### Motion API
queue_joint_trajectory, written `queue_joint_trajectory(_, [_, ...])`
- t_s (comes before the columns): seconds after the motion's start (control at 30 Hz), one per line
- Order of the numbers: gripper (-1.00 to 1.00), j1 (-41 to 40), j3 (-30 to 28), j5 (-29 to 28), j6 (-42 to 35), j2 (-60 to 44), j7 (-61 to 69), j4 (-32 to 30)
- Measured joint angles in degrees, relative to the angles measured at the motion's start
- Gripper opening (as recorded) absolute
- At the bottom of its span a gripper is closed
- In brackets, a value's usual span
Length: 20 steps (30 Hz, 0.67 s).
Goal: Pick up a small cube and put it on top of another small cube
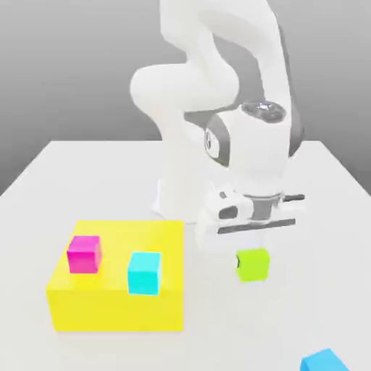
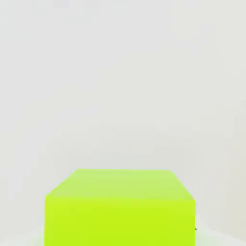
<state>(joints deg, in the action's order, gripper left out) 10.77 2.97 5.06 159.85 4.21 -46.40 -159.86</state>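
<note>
Green cube (image 1: 253, 265) is gripped in the end effector (image 1: 252, 264), its jaws closed on the cube's sides, over the exterior view's right half of the desk (image 1: 239, 333). Whether the cube touches the desk, I cannot tell. Toward the exterior view's left edge of the desk lies a broad yellow block (image 1: 116, 311), carrying a magenta cube (image 1: 84, 255) near the block's left side and a cyan cube (image 1: 145, 274) by its near edge, toward the near right corner, with bare yellow top between and behind them. A strip of open desk separates the block from the green cube. More open desk runs from the green cube to the right edge, and forward to a blue cube (image 1: 324, 361), partly cut off at the exterior view's lower right.
</note>
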Motion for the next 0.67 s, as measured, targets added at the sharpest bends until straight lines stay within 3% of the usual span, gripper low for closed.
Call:
queue_joint_trajectory(0.2, [-1.0, -8.91, -11.0, -1.81, -14.49, 9.09, 13.62, 6.97])
queue_joint_trajectory(0.37, [-1.0, -18.97, -18.74, -10.05, -25.26, 15.17, 21.63, 7.86])
queue_joint_trajectory(0.53, [-1.0, -20.32, -20.58, -10.88, -17.07, 8.59, 23.73, 4.65])
queue_joint_trajectory(0.57, [1.0, -20.28, -20.75, -10.7, -15.33, 7.29, 23.93, 4.18])
queue_joint_trajectory(0.67, [1.0, -20.28, -20.75, -10.7, -15.33, 7.29, 23.94, 4.18])
